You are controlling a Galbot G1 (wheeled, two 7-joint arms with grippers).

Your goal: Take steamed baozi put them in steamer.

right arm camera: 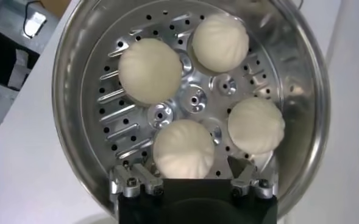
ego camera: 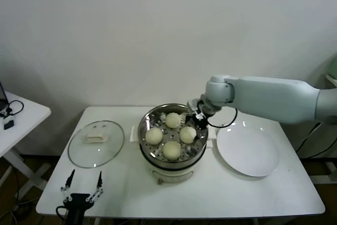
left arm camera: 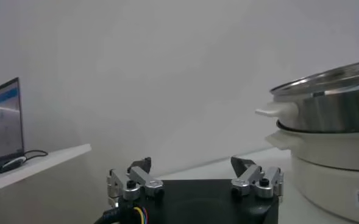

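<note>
All four steamed baozi (ego camera: pixel 172 149) sit in the steamer (ego camera: pixel 145 146) at bench centre. Right gripper (ego camera: pixel 198 123) hovers over its right rim, fingers spread, empty. Left gripper (ego camera: pixel 82 187), wide, waits at the front-left edge.

Right arm (ego camera: pixel 274 98): smooth pale grey-white shell, rounded wrist joint, thin black cable looping beneath. Right gripper (right arm camera: pixel 194 182): black body, silver finger mounts, dark screws. Left gripper (ego camera: pixel 82 185): black body, silver-jointed fingers with black tips; coloured wires visible at its base.
</note>
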